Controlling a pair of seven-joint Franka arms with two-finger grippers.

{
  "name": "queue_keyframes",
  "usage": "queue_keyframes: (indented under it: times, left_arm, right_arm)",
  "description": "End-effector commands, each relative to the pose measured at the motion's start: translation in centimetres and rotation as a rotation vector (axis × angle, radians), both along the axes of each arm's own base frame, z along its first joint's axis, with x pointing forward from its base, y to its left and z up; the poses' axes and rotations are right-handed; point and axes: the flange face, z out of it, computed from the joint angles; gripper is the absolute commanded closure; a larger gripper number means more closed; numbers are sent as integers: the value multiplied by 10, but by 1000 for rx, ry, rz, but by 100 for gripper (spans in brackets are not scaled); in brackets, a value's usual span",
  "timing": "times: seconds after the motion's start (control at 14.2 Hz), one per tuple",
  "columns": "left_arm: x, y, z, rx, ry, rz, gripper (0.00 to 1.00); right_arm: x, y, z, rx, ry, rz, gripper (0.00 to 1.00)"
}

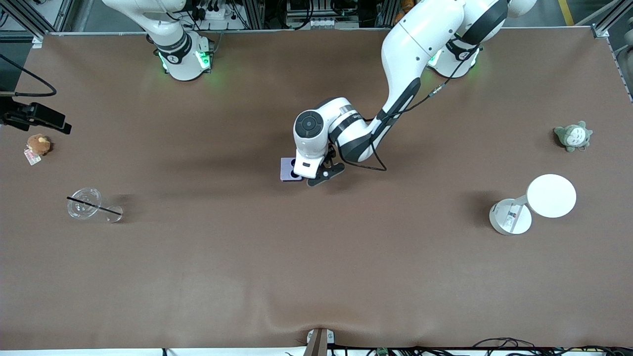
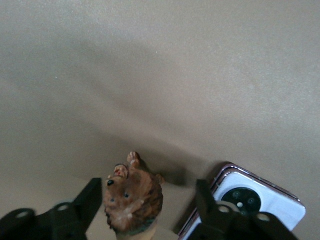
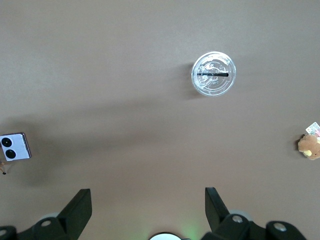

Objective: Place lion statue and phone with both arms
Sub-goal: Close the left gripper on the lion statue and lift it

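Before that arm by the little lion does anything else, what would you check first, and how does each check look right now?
1. Lion statue sits between the left gripper's fingers: ok.
2. Fingers gripping the lion: not ok, a gap shows on both sides, the jaws standing open around it.
3. Phone out of the way: not ok, it lies right beside one finger and could get nudged.
4. Lion standing steady on the table: cannot tell, its base is out of view.
5. Right gripper out of the way: ok, it waits open, high over the table near its own base.
6. Clear cup and plush toys away from the work: ok.
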Motion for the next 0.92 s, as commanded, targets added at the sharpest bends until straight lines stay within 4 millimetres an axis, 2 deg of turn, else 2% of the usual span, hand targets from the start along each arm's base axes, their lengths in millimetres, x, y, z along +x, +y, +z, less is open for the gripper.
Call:
queue_keyframes:
  times: [0.0,0.07,0.14,0.21,0.42,0.56,0.7,0.78,0.85]
  left_arm:
    - [2,-5,2,1,-31,-9,68]
    - [3,-5,3,2,-32,-12,79]
    - [3,-5,5,3,-33,-10,96]
    - [4,-4,11,2,-37,-7,100]
    - [17,4,36,18,-57,-22,100]
    - [42,27,59,33,-74,-57,100]
    - [68,59,78,53,-70,-75,100]
    - [80,75,85,63,-66,-82,100]
    - [95,94,93,68,-64,-89,100]
  right_arm:
    - [4,-2,4,-16,-2,-19,0]
    - [4,-1,4,-16,0,-17,0]
    - [4,-1,4,-17,-2,-22,0]
    - [4,-1,4,-17,0,-26,0]
    - [4,-2,3,-18,1,-32,0]
    - [5,2,2,-16,3,-28,0]
    - [14,6,-13,5,26,-24,0]
    - [23,15,-30,20,51,-11,0]
    - [35,34,-55,37,93,20,0]
